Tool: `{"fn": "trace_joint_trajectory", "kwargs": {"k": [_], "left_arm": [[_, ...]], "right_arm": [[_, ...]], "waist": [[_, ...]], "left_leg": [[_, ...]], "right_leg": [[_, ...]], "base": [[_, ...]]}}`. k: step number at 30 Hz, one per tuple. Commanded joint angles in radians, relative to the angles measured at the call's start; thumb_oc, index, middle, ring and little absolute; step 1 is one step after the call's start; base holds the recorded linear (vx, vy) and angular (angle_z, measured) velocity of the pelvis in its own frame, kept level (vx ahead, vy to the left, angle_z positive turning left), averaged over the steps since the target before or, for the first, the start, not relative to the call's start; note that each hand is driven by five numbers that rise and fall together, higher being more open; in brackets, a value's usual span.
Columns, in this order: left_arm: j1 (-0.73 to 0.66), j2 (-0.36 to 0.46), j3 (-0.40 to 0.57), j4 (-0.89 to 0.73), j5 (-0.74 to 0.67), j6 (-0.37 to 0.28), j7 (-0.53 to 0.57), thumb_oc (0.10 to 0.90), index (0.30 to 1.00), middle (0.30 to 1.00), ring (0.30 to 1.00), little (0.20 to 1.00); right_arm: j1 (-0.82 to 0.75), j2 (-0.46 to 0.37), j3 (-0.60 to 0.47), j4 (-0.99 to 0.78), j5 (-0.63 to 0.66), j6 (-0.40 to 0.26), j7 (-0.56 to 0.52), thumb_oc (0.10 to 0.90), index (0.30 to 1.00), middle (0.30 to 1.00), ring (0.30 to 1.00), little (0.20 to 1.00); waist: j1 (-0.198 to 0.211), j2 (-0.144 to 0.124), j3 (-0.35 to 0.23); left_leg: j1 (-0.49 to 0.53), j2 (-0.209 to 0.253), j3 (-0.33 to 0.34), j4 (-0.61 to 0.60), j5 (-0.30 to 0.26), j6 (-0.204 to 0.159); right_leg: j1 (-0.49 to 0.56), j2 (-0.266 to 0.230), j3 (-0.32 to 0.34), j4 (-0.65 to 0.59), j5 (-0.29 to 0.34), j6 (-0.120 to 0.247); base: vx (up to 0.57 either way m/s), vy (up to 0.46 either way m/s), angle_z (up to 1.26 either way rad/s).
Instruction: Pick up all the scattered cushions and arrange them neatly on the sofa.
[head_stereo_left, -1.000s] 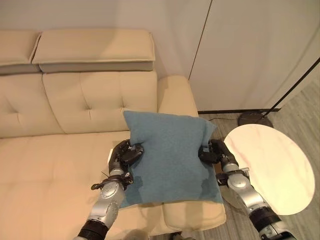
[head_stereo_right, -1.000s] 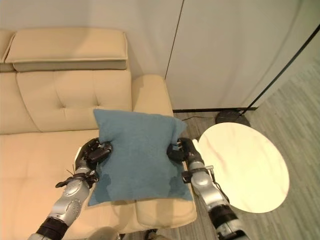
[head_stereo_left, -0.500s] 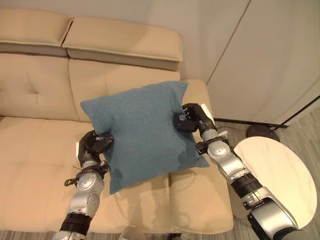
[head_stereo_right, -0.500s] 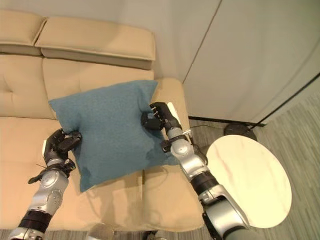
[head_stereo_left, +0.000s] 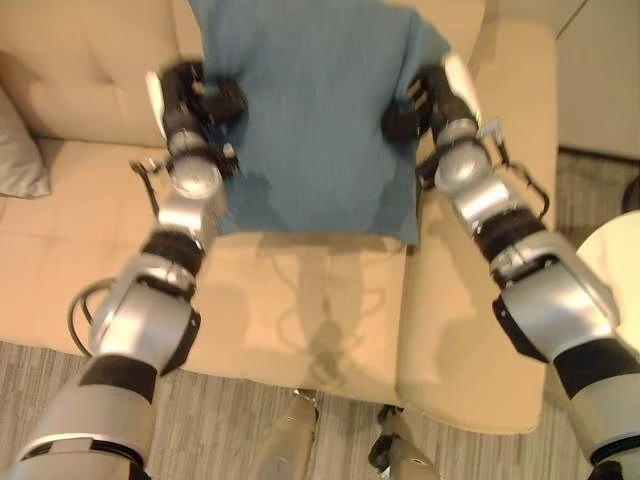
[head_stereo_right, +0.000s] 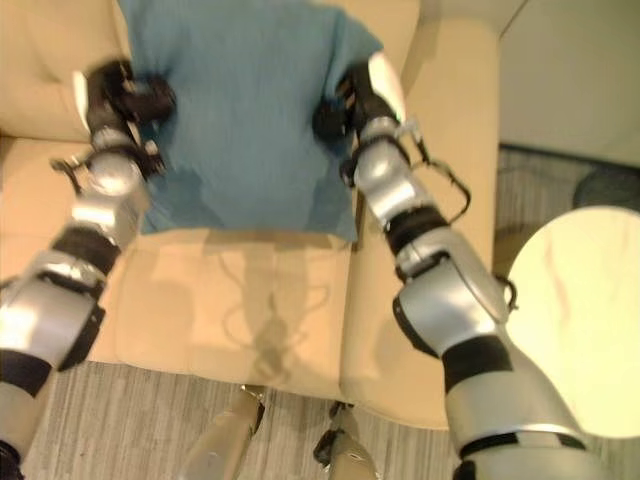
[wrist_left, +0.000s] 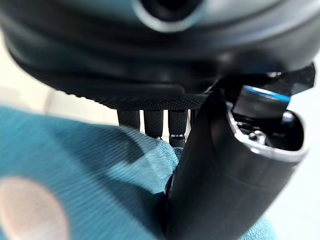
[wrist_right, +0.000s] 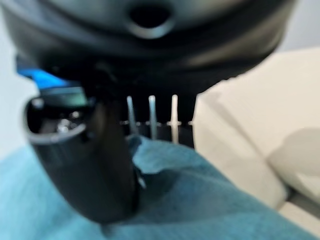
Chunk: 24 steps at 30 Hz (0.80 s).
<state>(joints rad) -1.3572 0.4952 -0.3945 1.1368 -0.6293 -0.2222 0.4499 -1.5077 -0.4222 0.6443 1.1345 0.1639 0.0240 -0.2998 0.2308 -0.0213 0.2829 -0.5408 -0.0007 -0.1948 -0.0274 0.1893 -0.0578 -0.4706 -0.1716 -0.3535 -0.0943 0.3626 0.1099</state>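
Left eye view has the big beige sofa (head_stereo_left: 300, 300) taking up most of the scene, seat running across and its wide armrest on the robot's right. Off past that armrest there's a round pale side table (head_stereo_right: 580, 320) over the grey wood-look floor (head_stereo_right: 150, 420), well apart from the action.

Next biggest is the blue cushion (head_stereo_left: 310, 110), held up in front of the sofa's backrest above the seat, hanging pretty much square between both arms. It blocks most of the backrest behind it. A grey cushion (head_stereo_left: 20, 150) peeks in at the far left on the seat, up against the backrest.

Left hand (head_stereo_left: 195, 100) clamps the cushion's left edge and the right hand (head_stereo_left: 425, 100) has the right edge. In the left wrist view the fingers (wrist_left: 155, 120) curl behind the fabric with the thumb pressing on the front, so it's pinching cloth. Same deal in the right wrist view, fingers (wrist_right: 150, 115) behind, thumb dug into the blue weave.
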Motion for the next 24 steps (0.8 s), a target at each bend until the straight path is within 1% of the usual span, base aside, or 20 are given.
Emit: {"fn": "trace_joint_trajectory", "kwargs": {"k": [1,2,3,5,6,9,10,11,12,13,14,15,16,17,19,20,21,22,23,24], "left_arm": [[-0.127,-0.057,-0.112,0.062,0.01,-0.085,-0.068,0.612,0.618,0.618,0.618,0.618],[-0.129,-0.061,-0.11,0.097,-0.008,-0.075,-0.084,0.8,0.9,0.9,0.9,0.9],[-0.13,-0.061,-0.111,0.098,-0.009,-0.076,-0.085,0.8,0.9,0.9,0.9,0.9],[-0.114,-0.069,-0.107,0.163,-0.059,-0.049,-0.134,0.8,0.9,0.9,0.9,0.9],[-0.112,-0.076,-0.112,0.224,-0.066,-0.016,-0.16,0.8,0.9,0.9,0.9,0.9],[-0.102,-0.07,-0.112,0.255,-0.058,0.003,-0.175,0.8,0.9,0.9,0.9,0.9],[-0.093,-0.044,-0.12,0.31,-0.011,0.043,-0.192,0.8,0.9,0.9,0.9,0.9],[-0.093,-0.044,-0.12,0.311,-0.011,0.043,-0.192,0.8,0.9,0.9,0.9,0.9],[-0.102,-0.007,-0.115,0.345,0.019,0.067,-0.185,0.8,0.9,0.9,0.9,0.9],[-0.101,0.014,-0.106,0.341,0.017,0.067,-0.179,0.8,0.9,0.9,0.9,0.9],[-0.11,0.055,-0.107,0.346,0.036,0.073,-0.175,0.8,0.9,0.9,0.9,0.9],[-0.111,0.055,-0.108,0.346,0.036,0.073,-0.175,0.8,0.9,0.9,0.9,0.9],[-0.095,0.134,-0.098,0.323,0.07,0.065,-0.161,0.8,0.9,0.9,0.9,0.9],[-0.071,0.172,-0.091,0.339,0.102,0.067,-0.156,0.8,0.9,0.9,0.9,0.9],[0.018,0.256,-0.025,0.371,0.078,0.077,-0.153,0.8,0.9,0.9,0.9,0.9],[0.022,0.257,-0.023,0.369,0.078,0.077,-0.153,0.8,0.9,0.9,0.9,0.9],[0.134,0.326,0.076,0.393,0.011,0.083,-0.162,0.8,0.9,0.9,0.9,0.9],[0.197,0.352,0.116,0.394,-0.005,0.085,-0.169,0.8,0.9,0.9,0.9,0.9],[0.203,0.352,0.12,0.391,-0.005,0.085,-0.169,0.8,0.9,0.9,0.9,0.9],[0.334,0.375,0.202,0.372,-0.03,0.079,-0.189,0.8,0.9,0.9,0.9,0.9]], "right_arm": [[-0.114,0.037,0.103,0.028,0.015,-0.124,-0.012,0.4,0.3,0.3,0.3,0.3],[-0.121,0.041,0.099,0.055,0.022,-0.12,-0.012,0.8,0.9,0.9,0.9,0.9],[-0.122,0.041,0.099,0.056,0.022,-0.121,-0.012,0.8,0.9,0.9,0.9,0.9],[-0.131,0.042,0.101,0.104,0.042,-0.111,-0.004,0.8,0.9,0.9,0.9,0.9],[-0.127,0.029,0.101,0.158,0.054,-0.096,0.013,0.8,0.9,0.9,0.9,0.9],[-0.119,0.011,0.099,0.191,0.063,-0.086,0.021,0.8,0.9,0.9,0.9,0.9],[-0.103,-0.003,0.096,0.209,0.067,-0.082,0.032,0.8,0.9,0.9,0.9,0.9],[-0.103,-0.003,0.096,0.209,0.067,-0.082,0.032,0.8,0.9,0.9,0.9,0.9],[-0.089,-0.02,0.069,0.224,0.101,-0.079,0.025,0.8,0.9,0.9,0.9,0.9],[-0.082,-0.027,0.054,0.228,0.121,-0.077,0.022,0.8,0.9,0.9,0.9,0.9],[-0.07,-0.041,0.043,0.23,0.139,-0.079,0.021,0.8,0.9,0.9,0.9,0.9],[-0.07,-0.041,0.043,0.23,0.139,-0.079,0.021,0.8,0.9,0.9,0.9,0.9],[-0.046,-0.069,0.027,0.213,0.156,-0.088,0.011,0.8,0.9,0.9,0.9,0.9],[-0.032,-0.078,0.016,0.199,0.171,-0.096,0.008,0.8,0.9,0.9,0.9,0.9],[0.022,-0.084,-0.026,0.134,0.217,-0.118,0.012,0.8,0.9,0.9,0.9,0.9],[0.024,-0.082,-0.025,0.132,0.217,-0.117,0.011,0.8,0.9,0.9,0.9,0.9],[0.081,-0.072,-0.096,0.08,0.266,-0.139,0.003,0.8,0.9,0.9,0.9,0.9],[0.112,-0.068,-0.122,0.044,0.276,-0.149,0.0,0.8,0.9,0.9,0.9,0.9],[0.114,-0.067,-0.121,0.041,0.275,-0.148,-0.001,0.8,0.9,0.9,0.9,0.9],[0.18,-0.082,-0.161,-0.013,0.282,-0.164,0.002,0.8,0.9,0.9,0.9,0.9]], "waist": [[0.002,-0.009,-0.083],[0.0,-0.011,-0.077],[0.0,-0.012,-0.078],[-0.001,-0.013,-0.066],[0.002,-0.013,-0.06],[0.002,-0.011,-0.056],[0.002,-0.008,-0.055],[0.002,-0.009,-0.055],[0.003,0.001,-0.052],[0.006,0.006,-0.052],[0.01,0.013,-0.053],[0.009,0.013,-0.052],[0.014,0.022,-0.054],[0.012,0.024,-0.056],[0.009,0.027,-0.066],[0.008,0.028,-0.066],[0.005,0.031,-0.085],[-0.001,0.032,-0.096],[-0.003,0.033,-0.097],[-0.005,0.035,-0.114]], "left_leg": [[0.022,0.034,0.035,-0.06,-0.051,-0.122],[0.007,0.032,0.038,-0.06,-0.047,-0.123],[0.006,0.032,0.039,-0.06,-0.047,-0.123],[-0.024,0.031,0.045,-0.06,-0.038,-0.126],[-0.043,0.028,0.045,-0.06,-0.032,-0.126],[-0.056,0.025,0.045,-0.06,-0.028,-0.127],[-0.056,0.025,0.05,-0.06,-0.027,-0.127],[-0.056,0.025,0.05,-0.06,-0.027,-0.127],[-0.049,0.024,0.05,-0.06,-0.029,-0.124],[-0.043,0.023,0.049,-0.06,-0.031,-0.122],[-0.037,0.022,0.048,-0.06,-0.033,-0.12],[-0.036,0.022,0.048,-0.06,-0.033,-0.12],[-0.019,0.02,0.051,-0.06,-0.039,-0.116],[-0.006,0.022,0.056,-0.06,-0.042,-0.114],[0.027,0.025,0.067,-0.06,-0.053,-0.108],[0.029,0.025,0.067,-0.06,-0.053,-0.108],[0.062,0.032,0.08,-0.06,-0.066,-0.103],[0.079,0.037,0.086,-0.06,-0.073,-0.1],[0.077,0.035,0.086,-0.06,-0.068,-0.099],[0.113,0.045,0.098,-0.06,-0.084,-0.095]], "right_leg": [[0.105,-0.045,0.003,0.007,-0.23,0.135],[0.089,-0.046,0.005,0.007,-0.226,0.139],[0.087,-0.047,0.006,0.007,-0.225,0.139],[0.058,-0.051,0.009,0.007,-0.218,0.145],[0.04,-0.056,0.006,0.007,-0.21,0.149],[0.029,-0.059,0.001,0.007,-0.205,0.152],[0.027,-0.061,0.004,0.007,-0.205,0.152],[0.027,-0.061,0.004,0.007,-0.205,0.152],[0.033,-0.064,0.003,0.007,-0.204,0.152],[0.038,-0.066,0.002,0.007,-0.205,0.152],[0.044,-0.067,0.001,0.007,-0.206,0.152],[0.045,-0.067,0.001,0.007,-0.207,0.152],[0.058,-0.067,0.0,0.007,-0.21,0.151],[0.068,-0.067,0.004,0.007,-0.212,0.15],[0.092,-0.065,0.016,0.007,-0.218,0.147],[0.093,-0.065,0.017,0.007,-0.218,0.147],[0.118,-0.067,0.025,0.007,-0.227,0.143],[0.129,-0.066,0.031,0.007,-0.232,0.141],[0.127,-0.068,0.031,0.007,-0.228,0.142],[0.157,-0.069,0.034,0.007,-0.243,0.136]], "base": [[-0.05,0.149,-0.14],[-0.04,0.108,-0.17],[-0.02,0.067,-0.16],[-0.04,0.092,-0.14],[-0.04,0.087,-0.09],[-0.01,0.035,-0.12],[0.0,0.02,-0.1],[-0.01,0.032,-0.09],[-0.01,0.014,-0.09],[-0.02,0.015,-0.08],[-0.01,0.003,-0.09],[-0.01,-0.007,-0.08],[0.0,-0.005,-0.09],[0.01,0.004,-0.08],[0.04,0.024,-0.04],[0.1,0.032,-0.13],[0.1,0.03,-0.26],[0.09,0.037,-0.3],[0.08,0.021,-0.37],[0.04,0.013,-0.35]]}}
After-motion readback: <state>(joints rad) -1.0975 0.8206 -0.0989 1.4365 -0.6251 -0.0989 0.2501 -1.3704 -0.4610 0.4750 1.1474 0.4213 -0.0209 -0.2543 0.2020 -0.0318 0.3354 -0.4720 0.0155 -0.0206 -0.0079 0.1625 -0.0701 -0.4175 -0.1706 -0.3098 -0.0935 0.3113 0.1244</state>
